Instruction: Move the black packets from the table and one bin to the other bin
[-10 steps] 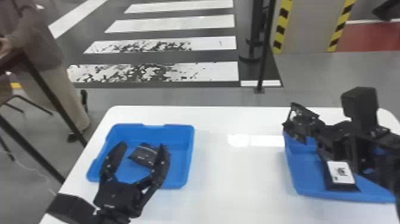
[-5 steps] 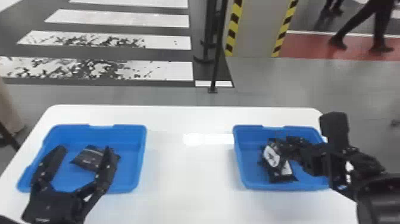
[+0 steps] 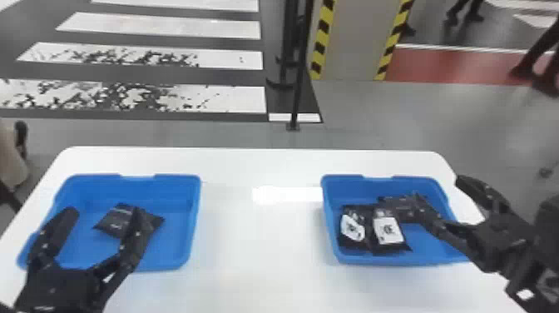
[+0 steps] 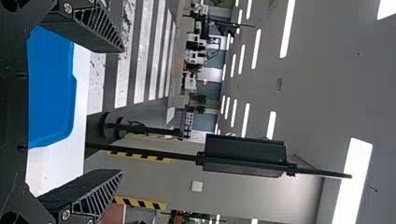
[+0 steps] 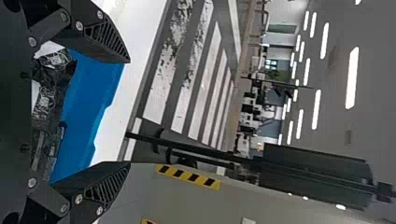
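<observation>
- Head view: we saw the left gripper point(image 3: 103, 211) over the left bin point(image 3: 191, 224), its two fingers well apart with nothing clamped between them.
- We found one black packet point(image 3: 112, 220) lying inside the left bin. The left gripper's inner finger crossed in front of it, and we could not tell whether they touched.
- We saw the right gripper point(image 3: 440, 192) at the outer side of the right bin point(image 3: 332, 245), one finger reaching in over the bin and the other near its outer rim. Its fingers stood apart.
- Inside the right bin we saw two packets with white labels, a left labelled packet point(image 3: 352, 229) and a right labelled packet point(image 3: 389, 234), side by side near the inner wall. Just behind the right one we made out a dark packet point(image 3: 395, 204), partly hidden by the finger.
- Both bins sat on the white table point(image 3: 253, 249), with bare tabletop between them.
- In the left wrist view, we had the left bin's blue wall between the spread fingers.
- In the right wrist view, we saw packets bunched in the right bin, and the gap between the fingertips held nothing.
- Beyond the table we saw a black pole point(image 3: 300, 79) and striped floor markings point(image 3: 166, 25).
</observation>
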